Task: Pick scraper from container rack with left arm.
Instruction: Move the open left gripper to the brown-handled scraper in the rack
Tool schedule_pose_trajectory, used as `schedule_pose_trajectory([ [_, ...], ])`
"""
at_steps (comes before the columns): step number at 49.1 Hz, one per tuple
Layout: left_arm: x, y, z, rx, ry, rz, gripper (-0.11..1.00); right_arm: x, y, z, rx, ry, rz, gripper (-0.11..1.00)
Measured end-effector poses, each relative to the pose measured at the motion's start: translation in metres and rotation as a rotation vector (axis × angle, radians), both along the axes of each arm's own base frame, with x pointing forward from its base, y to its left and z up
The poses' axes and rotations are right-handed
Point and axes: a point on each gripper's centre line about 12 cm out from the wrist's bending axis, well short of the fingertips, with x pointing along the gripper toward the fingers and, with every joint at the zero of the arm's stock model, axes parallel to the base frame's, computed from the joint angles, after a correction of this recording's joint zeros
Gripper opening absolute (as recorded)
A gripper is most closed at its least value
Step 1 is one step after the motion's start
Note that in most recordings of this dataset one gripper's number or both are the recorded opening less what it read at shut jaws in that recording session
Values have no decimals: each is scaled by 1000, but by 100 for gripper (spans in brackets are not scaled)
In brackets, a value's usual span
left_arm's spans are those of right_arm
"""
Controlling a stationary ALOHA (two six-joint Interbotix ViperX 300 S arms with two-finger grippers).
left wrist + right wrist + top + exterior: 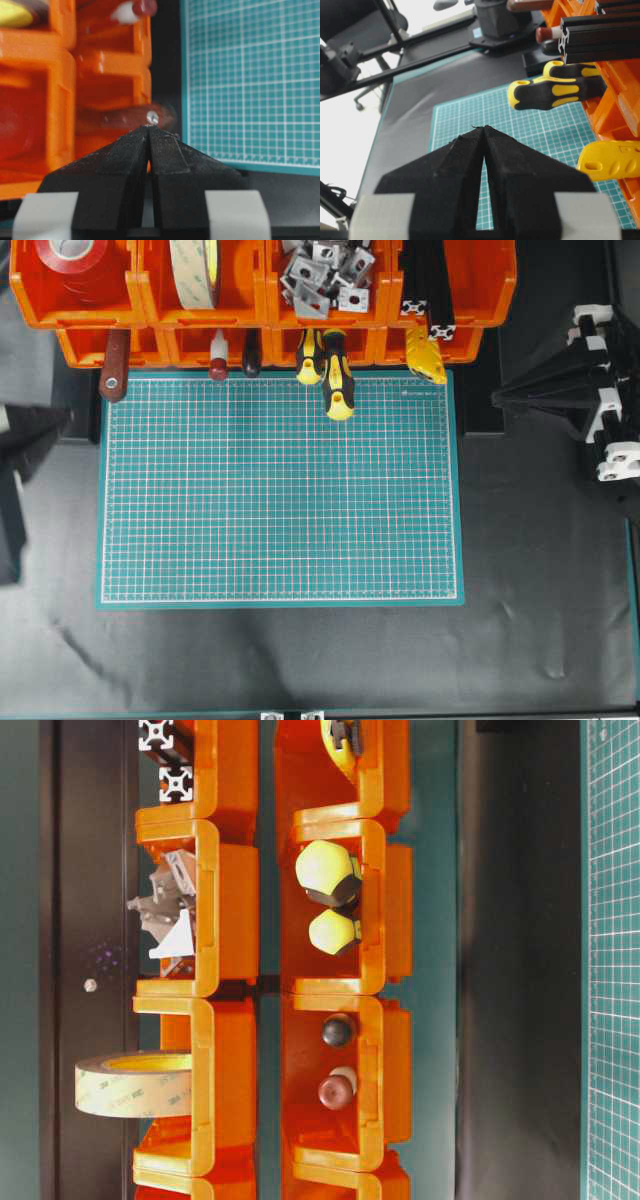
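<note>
Just ahead of the left gripper (pixel 149 131), in the left wrist view, lies the scraper (pixel 125 116), handle end with its metal-ringed hole almost at the fingertips, blurred and reddish-brown, pointing out of a lower bin of the container rack (pixel 60 90). Beyond the claw to its right, only the green cutting mat (pixel 250 75).

Judged as the approach step, grasp not yet made. To do well: open the fingers first, since closed tips cannot pass around the handle. Then advance straight along the handle line, one finger on each side of the wood, a little past the hole end, where the handle looks thicker. Close firmly and pull outward along the bin axis, not upward, so that the wide blade does not catch on the orange wall. Better to keep away from the neighbouring bin with the white-shafted tool (pixel 218 352), well to the side of the claw.

Left claw: fingers pressed together, only a thin seam between them, holding nothing; whether the tips already touch the handle end cannot be told from the blurred picture. In the overhead view, seen only as a dark shape at the left edge (pixel 25 450), with the scraper (pixel 113 365) near, at the leftmost lower bin.

Right gripper (pixel 484 131): also closed and empty, parked far off over the black table beside the mat, well away from the yellow-and-black screwdrivers (pixel 555 92).
</note>
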Motion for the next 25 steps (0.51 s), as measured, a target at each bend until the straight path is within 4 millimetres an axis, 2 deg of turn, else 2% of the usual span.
schedule_pose_trajectory([
  [4, 6, -7, -13, 60, 6, 39, 0, 0, 0, 0, 6, 2, -1, -1],
  [13, 13, -8, -44, 208, 76, 111, 0, -1, 0, 1, 8, -4, -1, -1],
  [25, 10, -5, -51, 193, 47, 155, 0, -1, 0, 1, 8, -3, -1, -1],
])
